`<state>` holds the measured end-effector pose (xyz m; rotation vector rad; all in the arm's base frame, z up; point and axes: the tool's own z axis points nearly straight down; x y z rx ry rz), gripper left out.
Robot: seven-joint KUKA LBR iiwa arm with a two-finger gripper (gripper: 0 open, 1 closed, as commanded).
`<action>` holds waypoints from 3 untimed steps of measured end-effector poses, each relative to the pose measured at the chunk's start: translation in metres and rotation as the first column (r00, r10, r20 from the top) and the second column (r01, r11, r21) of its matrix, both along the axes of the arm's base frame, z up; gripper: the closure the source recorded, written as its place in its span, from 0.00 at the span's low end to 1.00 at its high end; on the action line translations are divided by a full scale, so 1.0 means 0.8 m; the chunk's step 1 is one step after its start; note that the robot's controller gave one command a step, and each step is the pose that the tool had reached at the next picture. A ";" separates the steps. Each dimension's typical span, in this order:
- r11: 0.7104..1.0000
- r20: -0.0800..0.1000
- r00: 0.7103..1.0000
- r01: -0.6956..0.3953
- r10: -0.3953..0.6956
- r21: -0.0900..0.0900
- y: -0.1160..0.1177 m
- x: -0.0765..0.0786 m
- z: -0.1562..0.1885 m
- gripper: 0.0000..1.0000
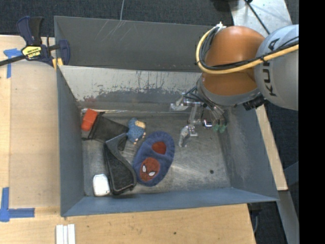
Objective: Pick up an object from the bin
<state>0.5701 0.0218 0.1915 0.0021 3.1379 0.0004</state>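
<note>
My gripper (183, 120) hangs over the bin floor right of centre, close to the back wall. Its two metal fingers stand apart, open, with nothing between them. Just left of and below the lower fingertip (185, 134) lies a blue slipper (152, 159) with a red spider-mask patch and a plain red patch above it, apart from the finger. A small blue plush figure (135, 128) with a tan head rests against the slipper's upper left edge.
A black zip pouch (119, 171) lies left of the slipper, with a small white block (101, 184) at the front left corner. A black thing with an orange end (90, 120) lies at the back left. The arm's orange dome overhangs the bin's right rear.
</note>
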 end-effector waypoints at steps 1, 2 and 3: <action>0.983 -0.001 0.983 -0.185 0.185 -0.003 0.048 0.025 -0.138 0.00; 0.983 -0.010 0.983 -0.183 0.183 -0.002 0.047 0.024 -0.135 1.00; 0.982 0.008 0.982 -0.186 0.186 -0.003 0.021 0.009 0.056 1.00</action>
